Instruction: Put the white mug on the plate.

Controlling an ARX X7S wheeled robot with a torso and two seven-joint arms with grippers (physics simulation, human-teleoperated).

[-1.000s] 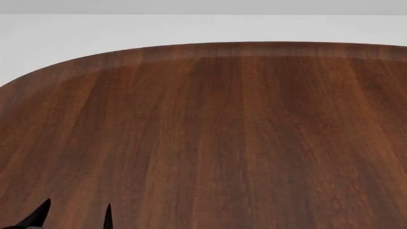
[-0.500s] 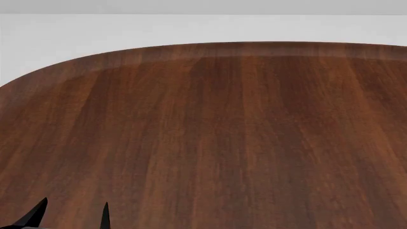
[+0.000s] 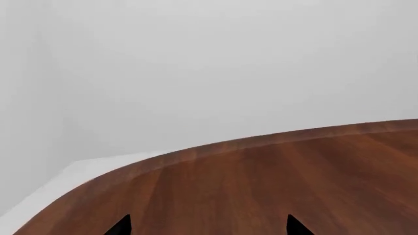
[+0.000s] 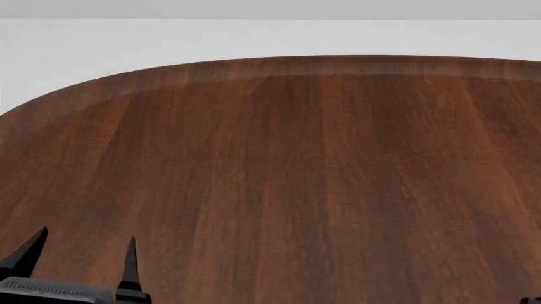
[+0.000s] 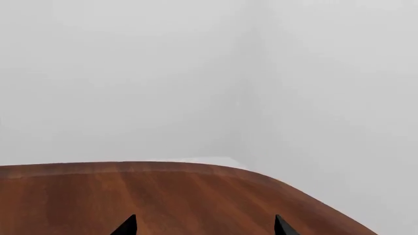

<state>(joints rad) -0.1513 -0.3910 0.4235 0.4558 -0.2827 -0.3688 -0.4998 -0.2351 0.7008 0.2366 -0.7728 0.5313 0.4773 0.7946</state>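
Observation:
The white mug and the plate are out of view in every frame. My left gripper [image 4: 83, 244] shows at the head view's lower left over the dark wooden table [image 4: 321, 177], its two black fingertips wide apart and nothing between them. In the left wrist view its tips [image 3: 207, 224] stand far apart over bare wood. My right gripper [image 5: 203, 224] is open and empty in its wrist view, over the table near its rounded far corner. In the head view only a dark speck of the right arm [image 4: 531, 300] shows at the lower right corner.
The table's curved far edge [image 4: 253, 63] runs across the head view, with pale floor and wall behind it. The same edge shows in the left wrist view [image 3: 216, 147] and the right wrist view [image 5: 216, 167].
My left gripper has risen further into the head view, and its body now shows at the bottom edge. A speck of the right arm has appeared at the lower right.

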